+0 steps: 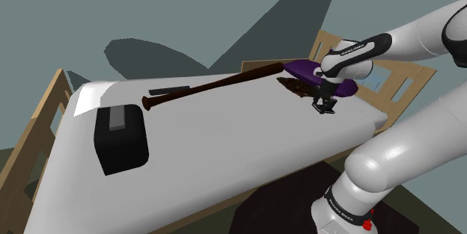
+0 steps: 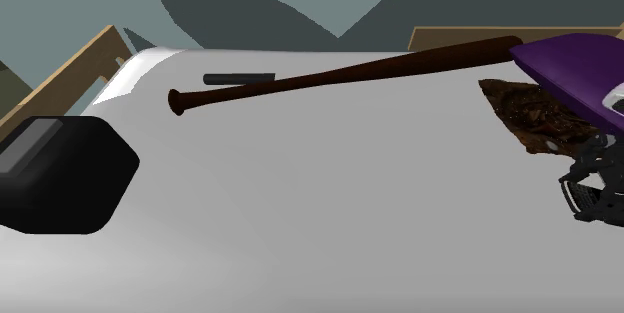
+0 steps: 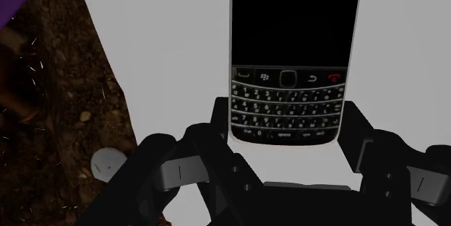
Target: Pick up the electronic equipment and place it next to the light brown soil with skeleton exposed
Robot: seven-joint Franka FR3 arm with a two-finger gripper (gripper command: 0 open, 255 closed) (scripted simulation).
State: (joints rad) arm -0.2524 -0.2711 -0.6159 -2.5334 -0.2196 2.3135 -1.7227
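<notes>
A black keypad phone [image 3: 289, 51] with a dark screen lies face up on the white surface, right beside the brown soil patch [image 3: 65, 80]. My gripper [image 3: 289, 116] clasps the phone's keypad end, one black finger against each side edge. In the shoulder view the gripper [image 1: 325, 107] hangs low over the surface just in front of the soil [image 1: 298, 87], at the far right. The second exterior view has the gripper [image 2: 590, 186] below the soil [image 2: 535, 111]. A small pale disc [image 3: 108, 163] lies in the soil.
A purple object [image 1: 310, 68] partly covers the soil. A long brown baseball bat [image 1: 217, 84] runs across the back, with a dark flat bar [image 1: 168, 90] near its knob. A black box [image 1: 120, 139] sits at the shoulder view's left. Wooden rails [image 1: 34, 131] edge the surface.
</notes>
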